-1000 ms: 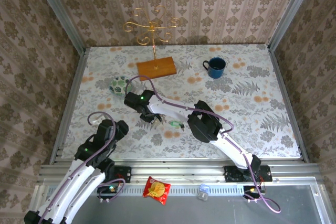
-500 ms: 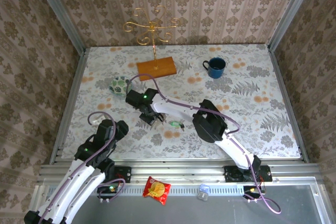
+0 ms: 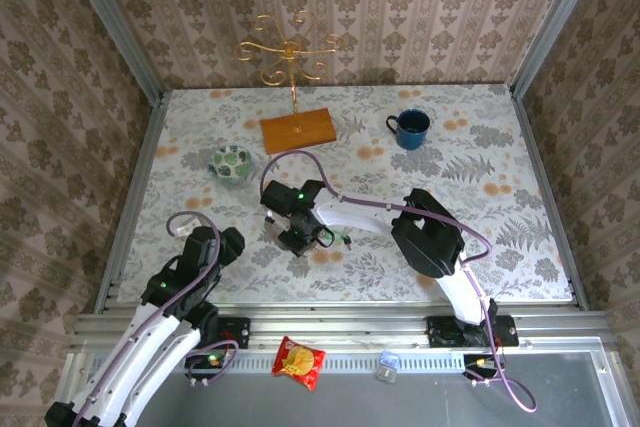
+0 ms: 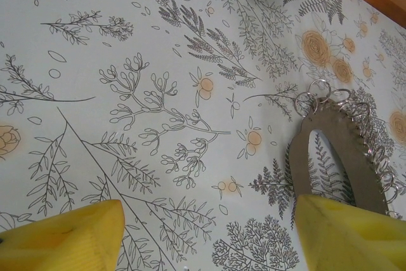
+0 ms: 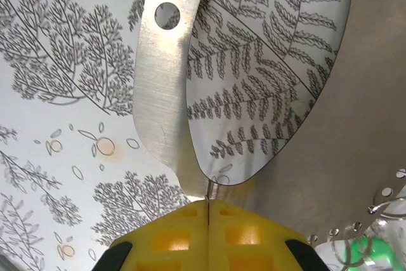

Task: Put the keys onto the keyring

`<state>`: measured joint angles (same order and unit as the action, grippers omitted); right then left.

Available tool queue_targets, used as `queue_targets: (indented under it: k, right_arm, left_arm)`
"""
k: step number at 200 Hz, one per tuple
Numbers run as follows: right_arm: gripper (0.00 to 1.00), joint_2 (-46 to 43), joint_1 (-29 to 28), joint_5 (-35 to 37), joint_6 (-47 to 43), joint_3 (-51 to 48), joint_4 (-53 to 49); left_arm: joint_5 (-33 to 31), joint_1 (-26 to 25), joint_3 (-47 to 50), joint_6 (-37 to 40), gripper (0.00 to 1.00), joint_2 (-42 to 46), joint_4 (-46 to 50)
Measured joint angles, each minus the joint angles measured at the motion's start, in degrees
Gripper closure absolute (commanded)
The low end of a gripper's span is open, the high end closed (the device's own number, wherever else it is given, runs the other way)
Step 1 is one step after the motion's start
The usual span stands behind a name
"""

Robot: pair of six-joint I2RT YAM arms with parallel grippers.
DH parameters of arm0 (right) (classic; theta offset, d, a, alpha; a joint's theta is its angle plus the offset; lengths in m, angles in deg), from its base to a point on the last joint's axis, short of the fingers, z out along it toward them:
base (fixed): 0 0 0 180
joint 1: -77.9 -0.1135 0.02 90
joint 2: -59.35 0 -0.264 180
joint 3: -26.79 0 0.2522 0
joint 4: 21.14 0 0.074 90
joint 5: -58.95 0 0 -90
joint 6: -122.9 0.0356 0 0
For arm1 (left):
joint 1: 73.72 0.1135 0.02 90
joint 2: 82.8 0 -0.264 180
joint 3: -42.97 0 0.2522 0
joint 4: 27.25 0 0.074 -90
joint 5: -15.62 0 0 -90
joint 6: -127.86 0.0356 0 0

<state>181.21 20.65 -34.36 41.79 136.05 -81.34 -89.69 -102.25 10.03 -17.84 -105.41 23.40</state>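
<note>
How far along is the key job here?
Done: nothing visibly; whether the green key beside the keyring is threaded is unclear. In hand: the right gripper is shut on its band. The left gripper hangs open nearby. Left: threading the keys.

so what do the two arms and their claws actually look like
Both the left arm and right arm have white tube links, black joint housings, looping purple cables and a small green light. The left claw and right claw have bright yellow fingers, the right's with square recesses.
</note>
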Motion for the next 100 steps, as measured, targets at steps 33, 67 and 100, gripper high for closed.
queue_targets:
  k: [33, 67, 100]
  right_arm:
    - [0.98, 0.1, 0.0, -0.2, 0.6, 0.0, 1.5]
    - [0.94, 0.8, 0.0, -0.2, 0.7, 0.0, 1.5]
    - [0.92, 2.2, 0.1, -0.2, 0.7, 0.5, 1.0]
  left_arm:
    - [0.0, 0.0, 0.0, 0.0, 0.28, -0.3, -0.1]
    - [0.0, 0.0, 0.0, 0.0, 0.28, -0.3, -0.1]
    - [0.0, 0.0, 0.0, 0.0, 0.28, -0.3, -0.1]
